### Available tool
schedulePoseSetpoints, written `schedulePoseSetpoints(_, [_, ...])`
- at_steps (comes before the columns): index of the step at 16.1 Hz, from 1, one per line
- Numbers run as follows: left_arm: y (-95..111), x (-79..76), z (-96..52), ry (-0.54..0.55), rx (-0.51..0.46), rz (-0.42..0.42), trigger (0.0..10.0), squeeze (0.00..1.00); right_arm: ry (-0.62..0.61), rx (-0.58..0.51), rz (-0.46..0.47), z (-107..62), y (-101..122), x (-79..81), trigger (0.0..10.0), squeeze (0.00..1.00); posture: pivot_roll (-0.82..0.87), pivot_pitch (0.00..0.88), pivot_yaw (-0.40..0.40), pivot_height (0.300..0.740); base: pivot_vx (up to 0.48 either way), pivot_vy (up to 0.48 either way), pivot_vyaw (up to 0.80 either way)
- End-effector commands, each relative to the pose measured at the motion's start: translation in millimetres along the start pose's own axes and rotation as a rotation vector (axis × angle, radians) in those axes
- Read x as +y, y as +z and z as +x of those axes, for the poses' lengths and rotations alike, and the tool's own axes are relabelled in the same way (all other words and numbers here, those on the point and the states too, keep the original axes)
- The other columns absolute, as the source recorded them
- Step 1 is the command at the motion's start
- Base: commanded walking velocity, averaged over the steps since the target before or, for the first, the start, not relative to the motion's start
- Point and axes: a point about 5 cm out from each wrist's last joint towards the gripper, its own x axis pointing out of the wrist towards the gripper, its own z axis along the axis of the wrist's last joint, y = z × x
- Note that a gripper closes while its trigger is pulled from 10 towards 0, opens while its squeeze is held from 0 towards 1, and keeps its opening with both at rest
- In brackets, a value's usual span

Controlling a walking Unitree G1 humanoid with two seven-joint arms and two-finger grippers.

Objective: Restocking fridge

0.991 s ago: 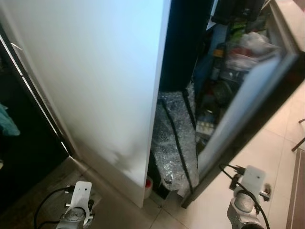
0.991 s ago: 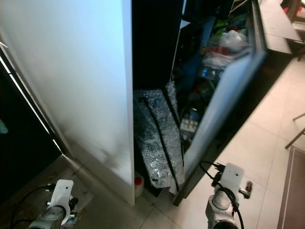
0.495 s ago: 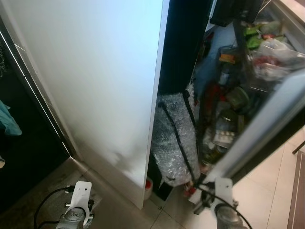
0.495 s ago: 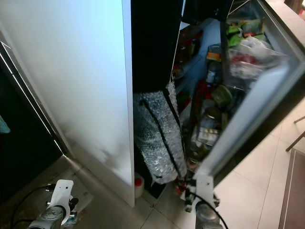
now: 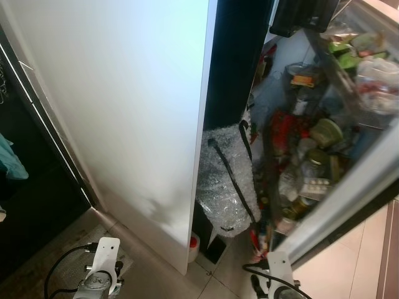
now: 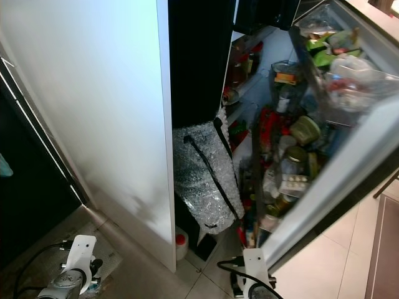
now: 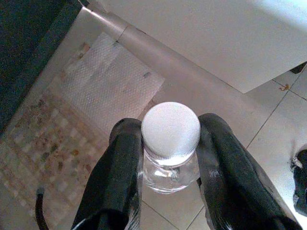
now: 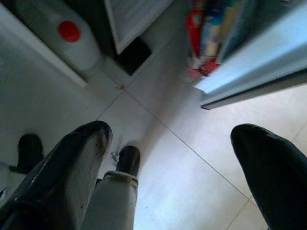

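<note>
On a pale tiled kitchen floor (image 8: pixel 192 163), the fridge door (image 6: pixel 336 180) stands wide with crowded racks, so with the right hand (image 8: pixel 177 158) spread empty, the left hand (image 7: pixel 165 163), pinching a clear bottle (image 7: pixel 170 139) low, should next lift it toward a shelf.

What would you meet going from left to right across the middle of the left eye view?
Dark opening with a teal cloth → white cabinet panel → bubble-wrapped bundle with a black strap → packed fridge door shelves → open fridge door's edge.
</note>
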Motion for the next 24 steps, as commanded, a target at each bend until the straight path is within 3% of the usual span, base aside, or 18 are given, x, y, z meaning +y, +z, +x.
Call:
schedulePoseSetpoints(1, [-3,-0.3,-0.3,-0.009,0.017,0.015,10.0,0.00,0.021,0.020,-0.003,-0.5,-4,1.4,10.0,0.00,0.04,0.000,-0.055,0.740,0.000,0.000,0.00])
schedulePoseSetpoints(8, [-2,-0.1,0.1,-0.015,0.028,0.043,10.0,0.00,0.047,0.018,0.001,-2.1,-10,0.0,10.0,0.00,0.04,0.011,-0.055,0.740,0.000,0.000,0.00])
schedulePoseSetpoints(24, [-2,-0.6,0.2,-0.012,0.034,0.053,10.0,0.00,0.070,0.024,-0.044,-2.7,-11,-1.4,10.0,0.00,0.04,0.017,-0.056,0.740,0.000,-0.379,0.00])
